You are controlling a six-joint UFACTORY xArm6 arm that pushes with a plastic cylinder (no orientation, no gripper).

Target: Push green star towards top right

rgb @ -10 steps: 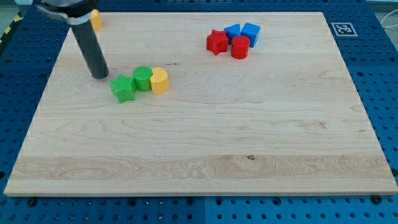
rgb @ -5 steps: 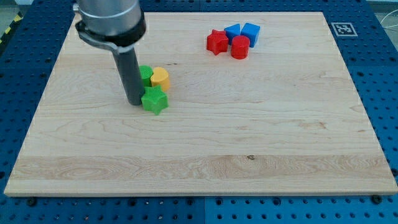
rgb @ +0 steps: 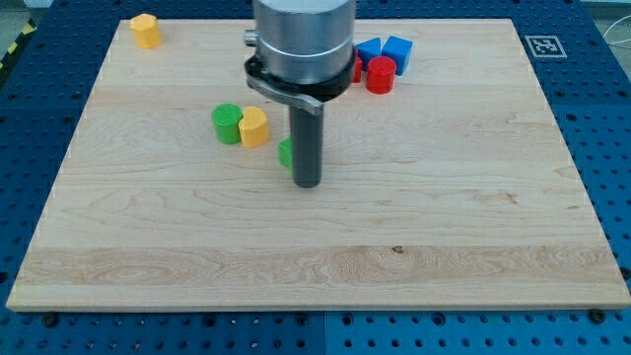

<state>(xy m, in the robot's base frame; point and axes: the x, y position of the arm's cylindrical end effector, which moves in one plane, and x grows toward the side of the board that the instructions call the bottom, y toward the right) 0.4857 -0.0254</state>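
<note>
My tip (rgb: 308, 184) is resting on the wooden surface (rgb: 444, 227), with no gripper showing. The green star (rgb: 286, 152) is peeking out just behind the rod's left. Farther back, a green cylinder (rgb: 226, 123) is touching a yellow block (rgb: 253, 127).

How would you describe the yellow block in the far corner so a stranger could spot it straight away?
Go to the wooden board's top-left corner. The yellow block sits there alone; the other yellow block touches a green cylinder nearer the middle.
</note>
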